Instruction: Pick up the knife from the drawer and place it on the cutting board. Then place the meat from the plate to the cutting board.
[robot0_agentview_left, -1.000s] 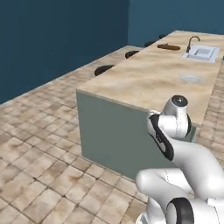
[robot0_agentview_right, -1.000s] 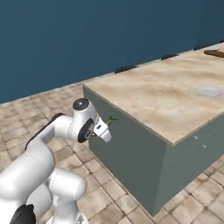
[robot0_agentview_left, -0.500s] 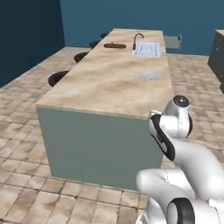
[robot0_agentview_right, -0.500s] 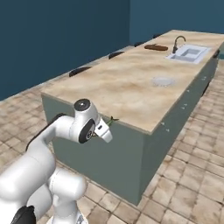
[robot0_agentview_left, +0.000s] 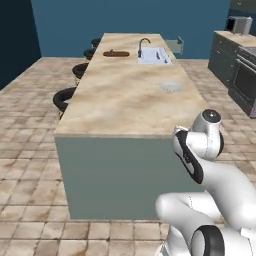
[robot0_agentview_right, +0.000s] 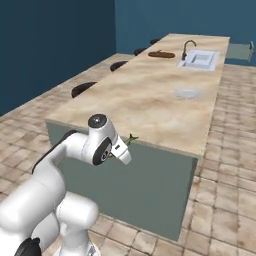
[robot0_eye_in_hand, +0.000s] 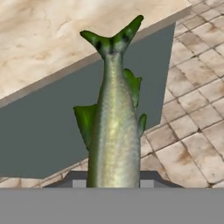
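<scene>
Gripping the meat, fingers closed on its body.
Tail fin pointing off the gripper, beside the island counter edge; cutting board far off by sink.

Both base views face the island counter lengthwise (same near end), hand view close.

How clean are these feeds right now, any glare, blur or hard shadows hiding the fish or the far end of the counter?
Hand view: the greenish-grey fish-like meat is sharp and evenly lit, without glare. Left base view: flat light, no hard shadows; the dark reddish-brown oval cutting board is small and soft. Right base view: the small round pale plate looks washed out against the beige counter.
</scene>
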